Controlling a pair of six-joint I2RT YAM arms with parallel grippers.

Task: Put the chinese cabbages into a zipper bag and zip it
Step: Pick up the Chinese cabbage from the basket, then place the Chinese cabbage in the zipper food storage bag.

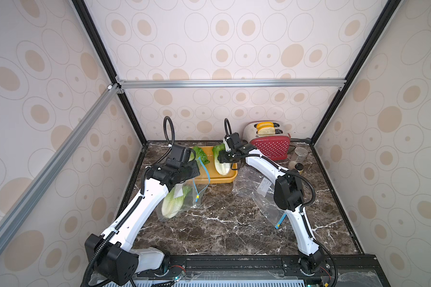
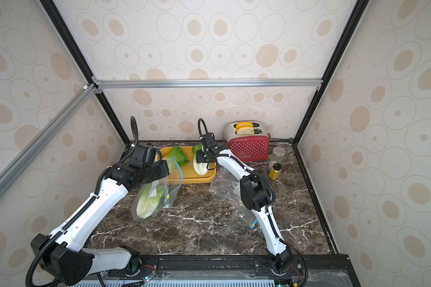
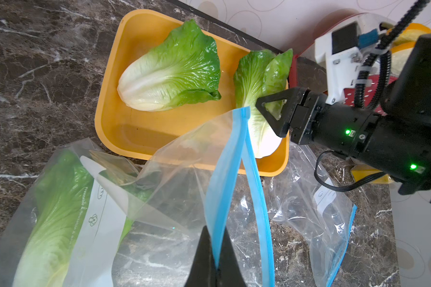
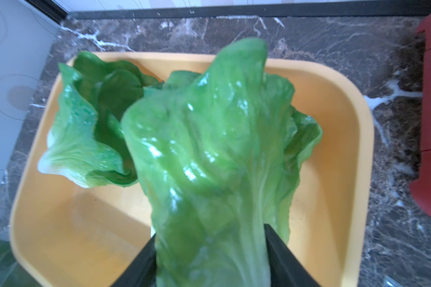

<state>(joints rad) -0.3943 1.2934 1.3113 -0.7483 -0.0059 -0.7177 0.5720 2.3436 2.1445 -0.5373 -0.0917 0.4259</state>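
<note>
Off the left front corner of the yellow tray [image 1: 220, 180], on the side nearer the robot's base, the left gripper [image 3: 216, 251] is pressed together on one blue zipper strip of the zipper bag [image 3: 174, 174]. It holds that strip up while the other strip hangs apart from it, so the mouth gapes toward the tray. The rest of the bag slopes from that corner down onto the marble counter [image 1: 222, 223]. The bagged cabbage [image 1: 173, 202] lies inside, white base farthest from the tray and leaves toward the mouth. In the tray's left half the loose cabbage [image 3: 169, 74] lies on its side, leaves toward the tray's far edge. In the tray's right half the right gripper [image 4: 209, 261] is part open around another cabbage [image 4: 209, 161]. Both black fingers [image 4: 281, 253] sit against the pale stalk, one on each flank. Whether its base rests on the tray floor cannot be told. Just off the tray's right front corner a second clear bag [image 1: 254, 188] lies crumpled on the counter, partly under the right arm. Right of the tray's far corner stands a red toaster [image 1: 271, 147] with bread slices [image 1: 266, 128] in its slots. Farther right of the tray are a clear jar [image 2: 278, 154] and a smaller jar with yellow contents [image 2: 275, 172].
</note>
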